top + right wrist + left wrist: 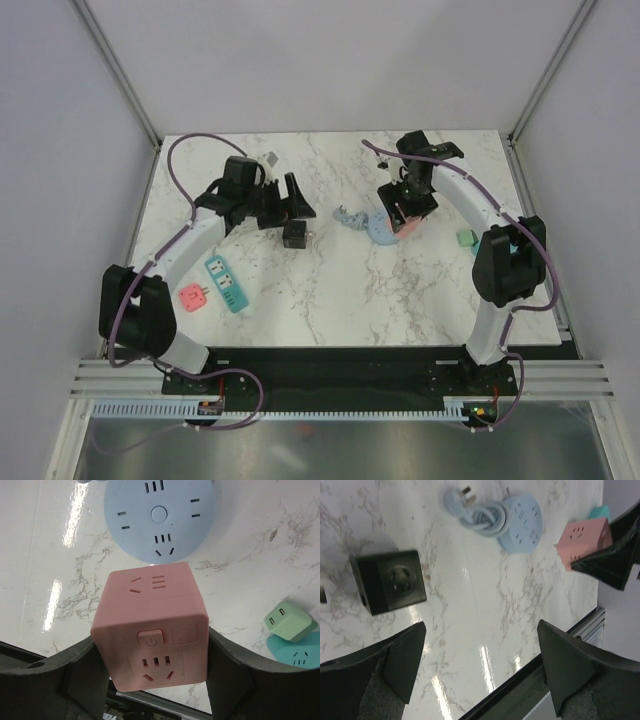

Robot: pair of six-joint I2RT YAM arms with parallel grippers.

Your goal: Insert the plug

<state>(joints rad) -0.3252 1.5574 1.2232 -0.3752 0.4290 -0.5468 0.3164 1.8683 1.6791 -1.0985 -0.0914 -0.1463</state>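
My right gripper (155, 665) is shut on a pink cube socket (155, 630) and holds it well above the marble table, beside a round blue power strip (160, 517). In the top view the right gripper (405, 213) and pink cube (409, 226) sit right of centre, partly hiding the blue strip (383, 229). The strip's coiled cord ends in a three-pin plug (465, 492), which lies loose on the table. My left gripper (482, 665) is open and empty, just above a black cube socket (390, 580); in the top view the left gripper (298, 203) is behind that cube (296, 237).
A teal power strip (226, 283) and a pink adapter (193, 295) lie at front left. A green adapter (290, 621) and a teal socket (295, 655) lie at the right edge.
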